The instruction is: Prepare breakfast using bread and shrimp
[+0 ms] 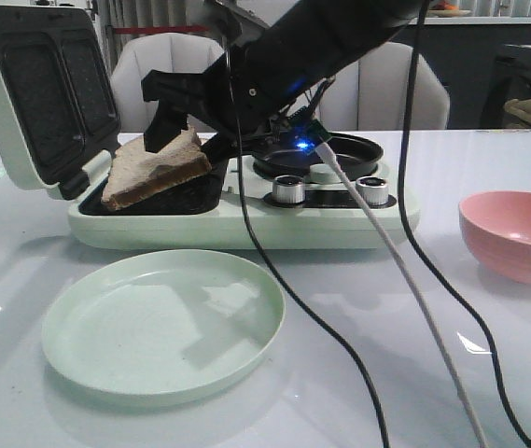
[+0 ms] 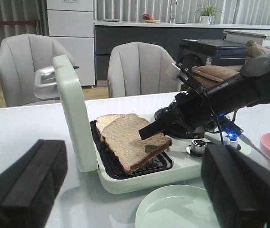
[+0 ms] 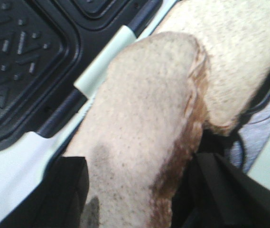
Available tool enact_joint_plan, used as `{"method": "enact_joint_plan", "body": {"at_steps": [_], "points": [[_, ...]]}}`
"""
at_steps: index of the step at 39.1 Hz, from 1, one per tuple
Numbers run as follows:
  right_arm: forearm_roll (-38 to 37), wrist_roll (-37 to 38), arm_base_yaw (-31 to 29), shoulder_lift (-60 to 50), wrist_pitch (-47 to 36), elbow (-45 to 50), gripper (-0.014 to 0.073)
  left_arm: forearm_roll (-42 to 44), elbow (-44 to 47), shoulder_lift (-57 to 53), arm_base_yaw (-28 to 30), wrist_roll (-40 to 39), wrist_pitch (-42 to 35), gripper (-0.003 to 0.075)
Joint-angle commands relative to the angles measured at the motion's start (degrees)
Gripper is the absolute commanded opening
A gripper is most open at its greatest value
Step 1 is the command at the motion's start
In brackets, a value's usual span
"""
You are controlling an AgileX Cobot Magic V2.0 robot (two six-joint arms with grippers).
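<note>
**Lowering the toast into the sandwich maker**

Our right gripper (image 2: 146, 133) is at one slice of pale bread with a dark brown crust (image 1: 158, 170). Its two black fingers are open around the edge of the slice, and the slice tilts up over the black tray. Our left gripper (image 2: 130, 190) is wide apart and holds nothing. It hangs back, high above the table.

Going from left to right, we see the pale green sandwich maker (image 1: 246, 224) with its lid (image 1: 36, 93) standing up. Inside it, a second slice of bread (image 2: 107, 121) lies behind the first one. In front sits a round, pale green plate (image 1: 162, 322), with nothing on it. Far right is a pink bowl (image 1: 515, 233). We cannot see any shrimp in these views.

We think the bread should stay in the sandwich maker. We should let it settle onto the tray. We should move softly, because bread bends and tears. Then it lies flat in the black tray and we move the gripper away.
</note>
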Motion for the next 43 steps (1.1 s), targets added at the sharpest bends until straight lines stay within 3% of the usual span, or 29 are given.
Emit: {"method": "enact_joint_plan", "body": {"at_steps": [1, 14, 21, 26, 31, 35, 40, 43], "points": [[-3.2, 0.2, -0.2, -5.6, -3.7, -1.9, 0.0549, -0.7, -1.5, 0.6, -0.3, 0.0, -5.1, 0.0618], [-13.1, 0.2, -0.5, -10.3, -6.7, -1.9, 0.0549, -0.7, -1.5, 0.6, -0.3, 0.0, -5.1, 0.0618], [-14.3, 0.2, -2.8, -15.5, -6.3, -1.9, 0.0549, -0.7, -1.5, 0.6, -0.3, 0.0, -5.1, 0.0618], [-14.3, 0.2, -6.4, -19.4, -2.6, -1.9, 0.0549, -0.7, -1.5, 0.6, -0.3, 0.0, -5.1, 0.0618], [-16.8, 1.2, -10.9, -23.6, 6.3, -1.9, 0.0549, -0.7, -1.5, 0.6, -0.3, 0.0, -5.1, 0.0618], [-27.7, 8.8, -13.1, -27.1, 12.5, -1.9, 0.0549, -0.7, -1.5, 0.6, -0.3, 0.0, -5.1, 0.0618], [-50.1, 25.5, -13.5, -30.7, 18.2, -1.9, 0.0549, -0.7, -1.5, 0.6, -0.3, 0.0, -5.1, 0.0618], [-59.0, 35.0, -13.5, -32.6, 21.6, -1.9, 0.0549, -0.7, -1.5, 0.6, -0.3, 0.0, -5.1, 0.0618]]}}
